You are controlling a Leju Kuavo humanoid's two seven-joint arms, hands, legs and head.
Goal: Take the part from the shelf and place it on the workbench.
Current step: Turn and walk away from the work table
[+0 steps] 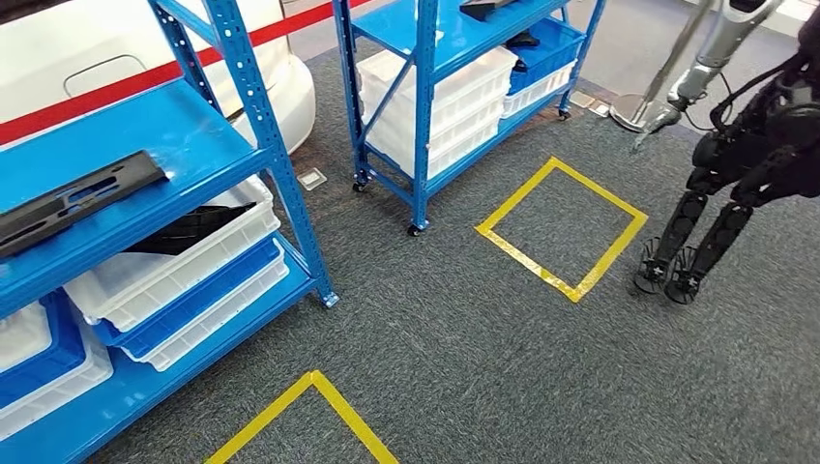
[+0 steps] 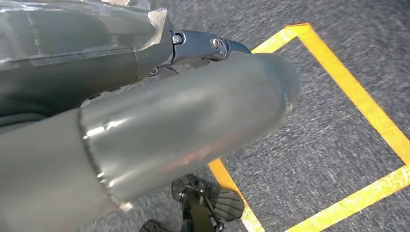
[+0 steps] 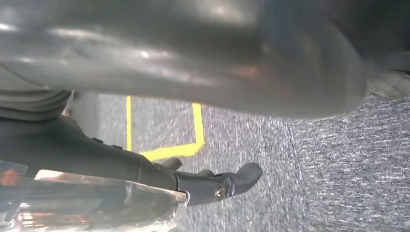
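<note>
Grey carpet (image 1: 464, 338) marked with yellow tape squares (image 1: 561, 227) spreads before two blue steel shelf racks, the near one (image 1: 193, 145) at left and a second (image 1: 425, 97) behind it, both loaded with white and blue plastic bins (image 1: 184, 261), while another humanoid robot (image 1: 745, 164) stands at the far right. The part (image 1: 73, 198), a long flat black plastic panel with cut-outs, lies on the near rack's upper shelf. In the wrist views the left hand (image 2: 159, 121) and the right hand (image 3: 193, 72) hang over the carpet, both empty with their dark fingers apart from the thumb.

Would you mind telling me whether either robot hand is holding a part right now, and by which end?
Neither holds anything: the left robot hand and right robot hand hang over grey carpet. A flat black plastic part lies ungrasped on the blue shelf.
</note>
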